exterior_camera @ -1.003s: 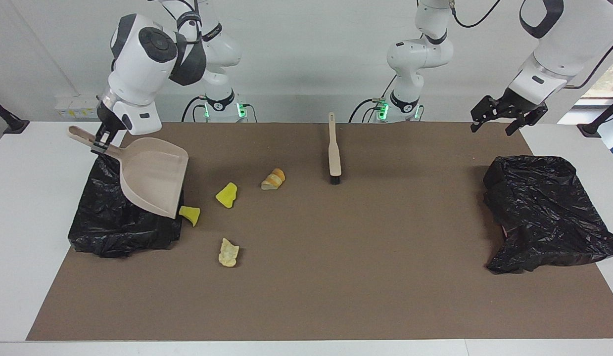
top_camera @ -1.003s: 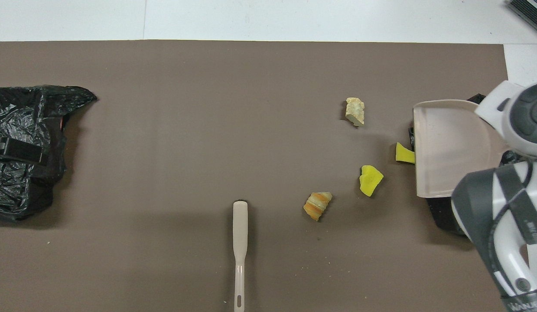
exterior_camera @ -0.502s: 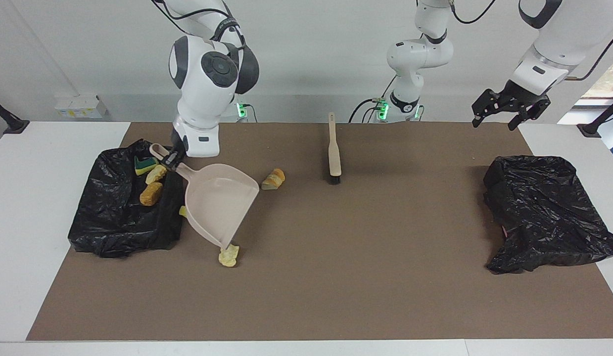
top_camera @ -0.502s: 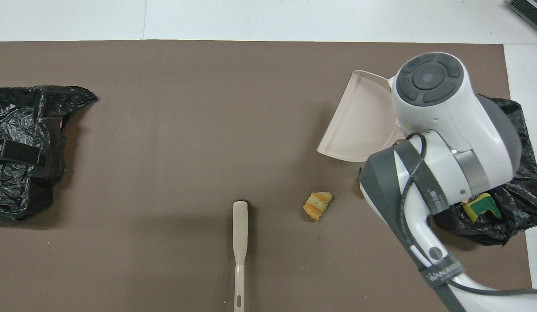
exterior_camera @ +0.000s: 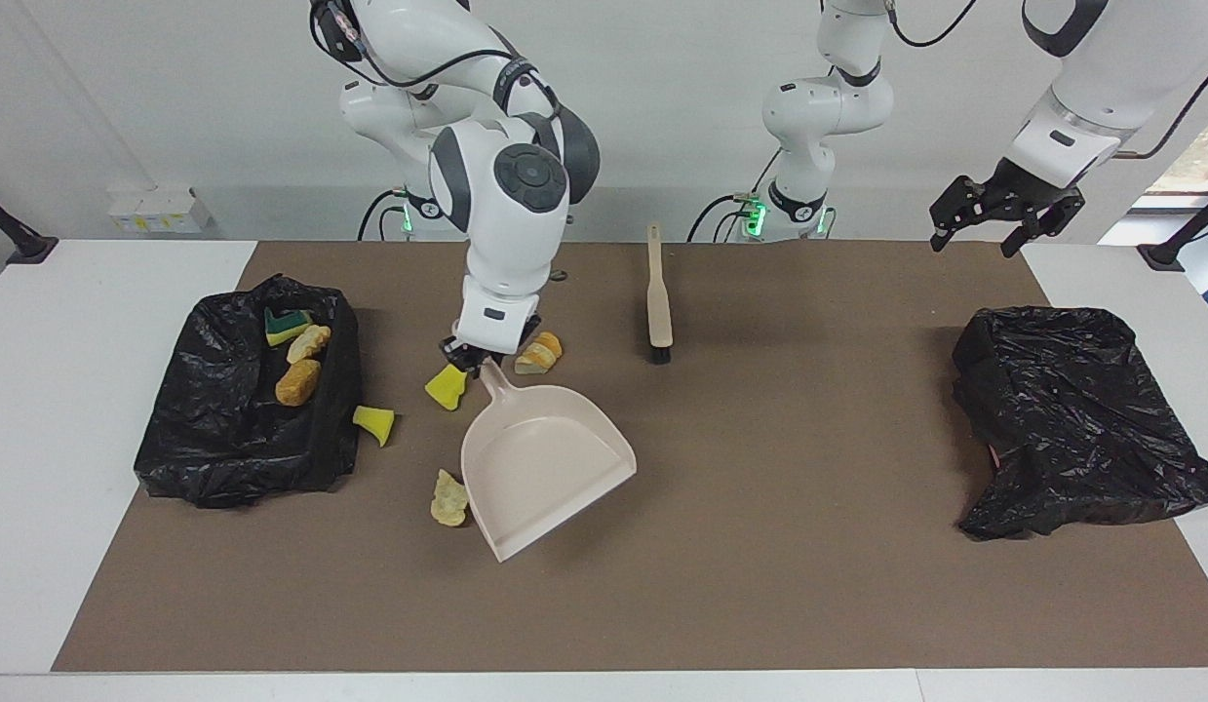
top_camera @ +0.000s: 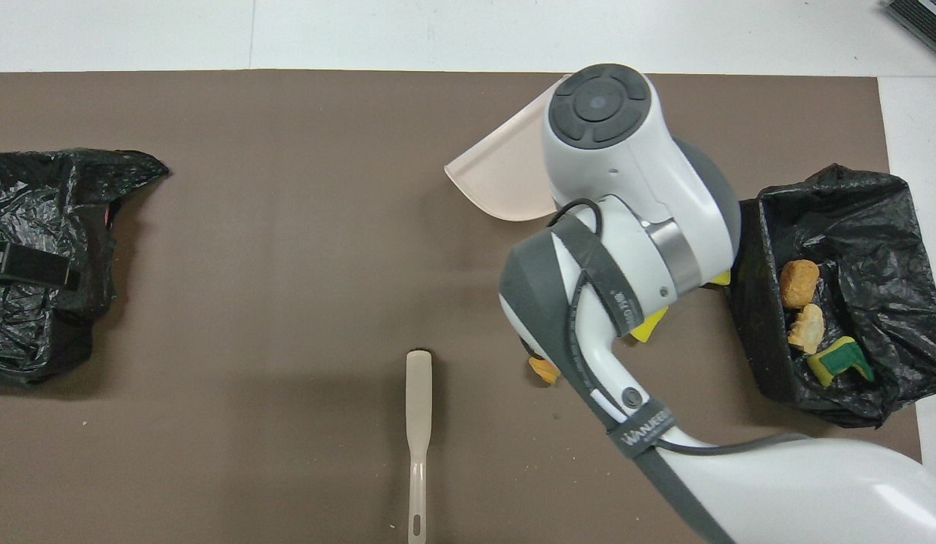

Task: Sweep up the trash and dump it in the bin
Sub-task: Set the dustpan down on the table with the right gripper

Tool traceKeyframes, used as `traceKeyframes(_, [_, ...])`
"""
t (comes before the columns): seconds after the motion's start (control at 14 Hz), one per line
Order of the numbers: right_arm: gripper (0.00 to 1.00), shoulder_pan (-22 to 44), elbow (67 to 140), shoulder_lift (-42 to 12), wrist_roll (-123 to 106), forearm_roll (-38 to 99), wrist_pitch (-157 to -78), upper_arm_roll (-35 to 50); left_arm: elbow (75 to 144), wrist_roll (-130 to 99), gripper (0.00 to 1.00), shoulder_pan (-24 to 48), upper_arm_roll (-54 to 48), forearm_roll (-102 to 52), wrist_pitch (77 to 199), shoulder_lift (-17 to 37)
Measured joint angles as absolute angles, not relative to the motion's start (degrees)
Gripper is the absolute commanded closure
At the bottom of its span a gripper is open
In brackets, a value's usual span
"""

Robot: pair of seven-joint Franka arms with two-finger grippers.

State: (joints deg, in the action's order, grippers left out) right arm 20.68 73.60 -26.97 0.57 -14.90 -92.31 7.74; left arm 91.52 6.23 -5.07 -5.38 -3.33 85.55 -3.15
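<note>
My right gripper (exterior_camera: 477,356) is shut on the handle of the beige dustpan (exterior_camera: 545,468), which is tilted low over the mat, mouth away from the robots. A pale lump (exterior_camera: 449,498) lies beside the pan's side. Two yellow sponge chunks (exterior_camera: 448,387) (exterior_camera: 374,422) and a striped bread lump (exterior_camera: 539,353) lie on the mat near the handle. The black bin (exterior_camera: 223,448) at the right arm's end holds a green-backed sponge (exterior_camera: 287,325) and two tan lumps (exterior_camera: 309,343) (exterior_camera: 297,382). My left gripper (exterior_camera: 1003,216) waits open, raised at the other end.
The beige brush (exterior_camera: 658,292) lies on the brown mat near the robots, mid-table, bristles away from them. A second black bag-lined bin (exterior_camera: 1071,419) sits at the left arm's end. In the overhead view my right arm hides most of the loose trash.
My right arm has swung the dustpan from over the bin to the middle of the mat and lowered it. Three pieces now show in the bin. The left arm has barely moved.
</note>
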Motion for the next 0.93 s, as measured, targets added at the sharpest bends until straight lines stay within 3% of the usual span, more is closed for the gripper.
traceKeyframes(0.22, [1.00, 24.8, 67.6, -32.0, 11.8, -14.5, -92.8, 7.8, 91.5, 6.2, 0.00, -5.1, -5.4, -3.3, 85.6, -3.2])
traceKeyframes(0.57, [1.00, 29.7, 61.7, -41.2, 28.2, -11.6, -101.3, 7.9, 91.5, 6.2, 0.00, -5.1, -5.4, -3.3, 85.6, -3.2])
traceKeyframes(0.93, [1.00, 31.2, 59.6, -45.2, 39.0, -7.5, -105.0, 8.0, 91.5, 6.2, 0.00, -5.1, -5.4, -3.3, 85.6, -3.2])
